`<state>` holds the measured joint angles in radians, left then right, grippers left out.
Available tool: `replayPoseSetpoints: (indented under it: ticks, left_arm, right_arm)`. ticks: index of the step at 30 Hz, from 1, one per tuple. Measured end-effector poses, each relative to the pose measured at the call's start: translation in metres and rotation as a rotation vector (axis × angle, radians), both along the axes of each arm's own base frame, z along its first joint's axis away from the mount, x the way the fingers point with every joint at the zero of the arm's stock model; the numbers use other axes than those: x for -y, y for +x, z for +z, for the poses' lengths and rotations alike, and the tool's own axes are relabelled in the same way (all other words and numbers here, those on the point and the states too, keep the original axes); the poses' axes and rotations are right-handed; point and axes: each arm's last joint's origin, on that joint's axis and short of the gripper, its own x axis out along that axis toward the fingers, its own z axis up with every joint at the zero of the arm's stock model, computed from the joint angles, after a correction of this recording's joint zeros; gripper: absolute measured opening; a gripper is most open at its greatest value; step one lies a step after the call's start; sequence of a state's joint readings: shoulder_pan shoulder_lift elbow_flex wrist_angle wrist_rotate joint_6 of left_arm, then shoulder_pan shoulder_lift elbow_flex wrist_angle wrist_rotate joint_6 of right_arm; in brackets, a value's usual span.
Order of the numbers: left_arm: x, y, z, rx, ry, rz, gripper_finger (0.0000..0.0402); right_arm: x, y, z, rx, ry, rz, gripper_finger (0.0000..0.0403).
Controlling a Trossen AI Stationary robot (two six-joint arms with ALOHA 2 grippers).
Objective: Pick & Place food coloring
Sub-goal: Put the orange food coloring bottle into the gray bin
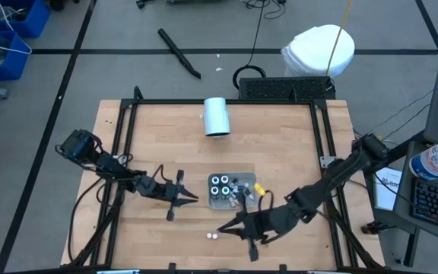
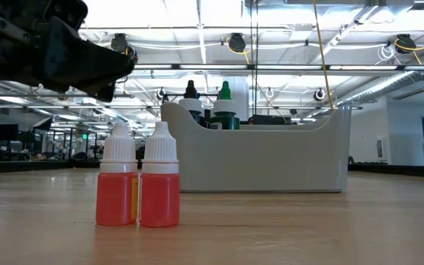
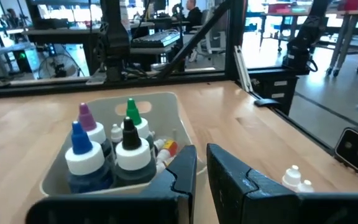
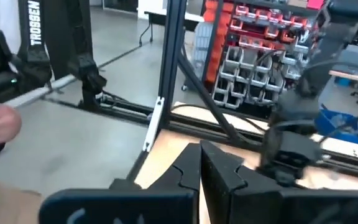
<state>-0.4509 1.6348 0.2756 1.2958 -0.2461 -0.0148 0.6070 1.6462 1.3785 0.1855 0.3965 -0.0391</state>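
- Two red food coloring bottles (image 2: pixel 138 177) stand side by side, touching, on the table (image 1: pixel 280 144) near its front edge — in front of the grey tray (image 1: pixel 230 190).
- More bottles (image 3: pixel 114 146) stand inside that tray.
- Right gripper (image 1: pixel 226 227) hovers beside the pair, fingers closed, empty.
- Left gripper (image 1: pixel 192 199) waits beside the tray — fingers slightly parted, holding nothing.

Bright, even overhead light; ceiling lamps (image 2: pixel 235 43) glare, right wrist view motion-blurred.
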Motion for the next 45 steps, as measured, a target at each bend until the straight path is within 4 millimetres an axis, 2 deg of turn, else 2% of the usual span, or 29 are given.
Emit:
replayPoseSetpoints:
  ticks: [6,10,15,20,24,29,33,40,42,45]
  left_arm:
    - [0.003,-0.001,-0.001,-0.011,-0.022,-0.019,0.0047]
    - [0.005,-0.002,-0.001,-0.013,-0.029,-0.032,0.0047]
    - [0.005,-0.002,-0.001,-0.026,-0.088,-0.027,0.0047]
    - [0.004,-0.002,0.0,-0.026,-0.092,-0.022,0.0047]
    - [0.005,-0.002,0.0,-0.025,-0.092,-0.022,0.0047]
    - [0.005,-0.002,-0.001,-0.032,-0.088,-0.022,0.0047]
    - [0.005,-0.002,-0.001,-0.033,-0.087,-0.022,0.0047]
    - [0.004,-0.002,-0.004,-0.047,-0.038,-0.023,0.0047]
    - [0.004,-0.002,-0.004,-0.039,0.024,-0.023,0.0047]
    - [0.001,0.0,-0.004,-0.021,0.106,-0.016,0.0047]
  right_arm:
    - [0.045,-0.04,0.035,-0.103,-0.101,-0.032,0.0001]
    - [0.073,-0.082,0.042,-0.067,-0.109,-0.017,0.0001]
    - [0.104,-0.129,0.008,-0.015,-0.038,-0.016,0.0]
    - [0.132,-0.161,-0.037,0.097,0.057,0.006,0.0]
    - [0.141,-0.175,-0.061,0.213,0.176,0.119,0.0]
    - [0.151,-0.185,-0.084,0.199,0.184,0.095,0.0]
    - [0.153,-0.192,-0.103,0.239,0.168,0.138,0.0]
    - [0.161,-0.196,-0.136,0.252,0.118,-0.04,0.0]
    - [0.162,-0.197,-0.141,0.256,0.091,-0.045,0.0]
    - [0.162,-0.198,-0.138,0.301,0.057,-0.044,0.0]
